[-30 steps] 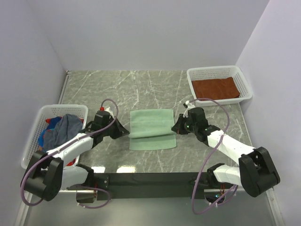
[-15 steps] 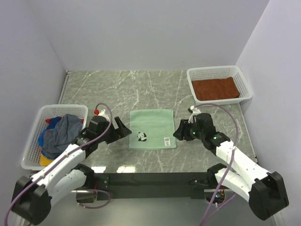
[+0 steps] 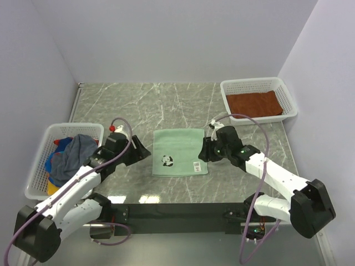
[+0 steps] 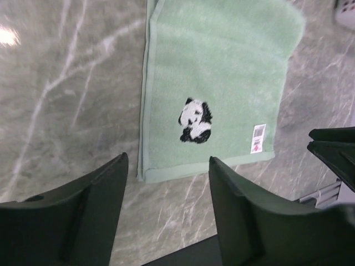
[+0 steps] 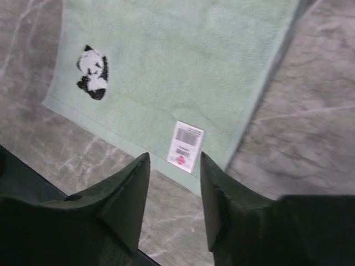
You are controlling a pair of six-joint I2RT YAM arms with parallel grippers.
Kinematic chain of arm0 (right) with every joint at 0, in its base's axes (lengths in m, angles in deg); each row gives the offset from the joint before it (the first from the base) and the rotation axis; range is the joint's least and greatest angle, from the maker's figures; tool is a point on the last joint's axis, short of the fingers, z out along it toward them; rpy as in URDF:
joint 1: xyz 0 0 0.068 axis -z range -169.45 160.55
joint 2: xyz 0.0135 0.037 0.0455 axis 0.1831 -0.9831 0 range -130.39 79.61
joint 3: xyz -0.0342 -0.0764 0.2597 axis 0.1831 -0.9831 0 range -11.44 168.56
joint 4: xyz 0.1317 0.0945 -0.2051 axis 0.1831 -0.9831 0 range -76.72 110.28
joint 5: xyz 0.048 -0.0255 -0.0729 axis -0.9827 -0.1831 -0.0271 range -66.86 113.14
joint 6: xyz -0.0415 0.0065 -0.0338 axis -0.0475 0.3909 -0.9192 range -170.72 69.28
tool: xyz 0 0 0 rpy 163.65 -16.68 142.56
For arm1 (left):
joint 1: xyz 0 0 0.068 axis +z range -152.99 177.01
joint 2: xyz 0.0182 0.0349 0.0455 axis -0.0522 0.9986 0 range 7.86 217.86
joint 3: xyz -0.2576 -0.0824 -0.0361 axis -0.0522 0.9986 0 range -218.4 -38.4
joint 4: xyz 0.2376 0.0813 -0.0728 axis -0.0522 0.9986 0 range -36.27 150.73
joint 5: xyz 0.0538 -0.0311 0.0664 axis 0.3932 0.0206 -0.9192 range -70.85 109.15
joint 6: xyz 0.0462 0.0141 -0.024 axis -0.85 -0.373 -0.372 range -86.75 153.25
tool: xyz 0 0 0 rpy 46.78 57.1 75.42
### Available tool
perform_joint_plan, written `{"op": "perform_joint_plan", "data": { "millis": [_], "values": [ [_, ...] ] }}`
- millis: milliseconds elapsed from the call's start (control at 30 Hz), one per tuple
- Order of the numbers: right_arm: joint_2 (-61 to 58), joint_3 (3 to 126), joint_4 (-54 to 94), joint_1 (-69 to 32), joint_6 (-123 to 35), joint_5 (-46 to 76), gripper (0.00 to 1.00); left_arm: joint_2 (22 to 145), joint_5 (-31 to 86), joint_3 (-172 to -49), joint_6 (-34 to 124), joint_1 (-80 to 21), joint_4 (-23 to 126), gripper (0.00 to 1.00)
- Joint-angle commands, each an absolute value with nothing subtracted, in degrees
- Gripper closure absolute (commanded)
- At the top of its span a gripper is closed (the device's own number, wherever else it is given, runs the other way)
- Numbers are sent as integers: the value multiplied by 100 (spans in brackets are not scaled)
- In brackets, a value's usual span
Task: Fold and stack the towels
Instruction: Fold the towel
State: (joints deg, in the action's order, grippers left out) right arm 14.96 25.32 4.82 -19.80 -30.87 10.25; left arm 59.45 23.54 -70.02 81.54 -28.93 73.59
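A pale mint-green towel [image 3: 179,151] lies folded flat at the table's middle, with its panda print [image 3: 166,161] and white label [image 3: 196,165] facing up. My left gripper [image 3: 141,152] hovers open just off the towel's left edge, holding nothing. The left wrist view shows the towel [image 4: 222,83] beyond the spread jaws of that gripper [image 4: 168,160]. My right gripper [image 3: 204,152] is open at the towel's right edge. In its wrist view the gripper [image 5: 175,156] frames the label on the towel [image 5: 177,66]. A rust-brown towel [image 3: 254,104] lies in the back-right basket.
The white mesh basket [image 3: 258,81] holding the brown towel stands at the back right. Another white basket [image 3: 39,160] at the left holds a slate-blue towel [image 3: 77,151] over bright patterned ones [image 3: 55,160]. A black bar [image 3: 177,211] runs along the near edge.
Both grippers let go of the green towel and opened. The raised fold dropped flat, showing the panda. The right gripper backed off, then came in again to the towel's right edge.
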Motion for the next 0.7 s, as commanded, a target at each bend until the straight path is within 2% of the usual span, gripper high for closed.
{"op": "perform_joint_plan", "data": {
  "millis": [0,333,500,667],
  "values": [
    [1413,2329,964,-2161,-2717,1101,54,6269,2601,-6767,8430,-3085,6912,37],
    [1000,1652,1869,-2179,-2067,820,61,7333,2100,-6828,8800,-4033,6419,58],
    [771,1450,1931,-2179,-1821,820,64,7798,1933,-6986,8870,-4403,6497,65],
    [788,1212,1703,-2170,-1653,1021,66,8133,1669,-6838,8941,-4527,6762,78]
  ]
}}
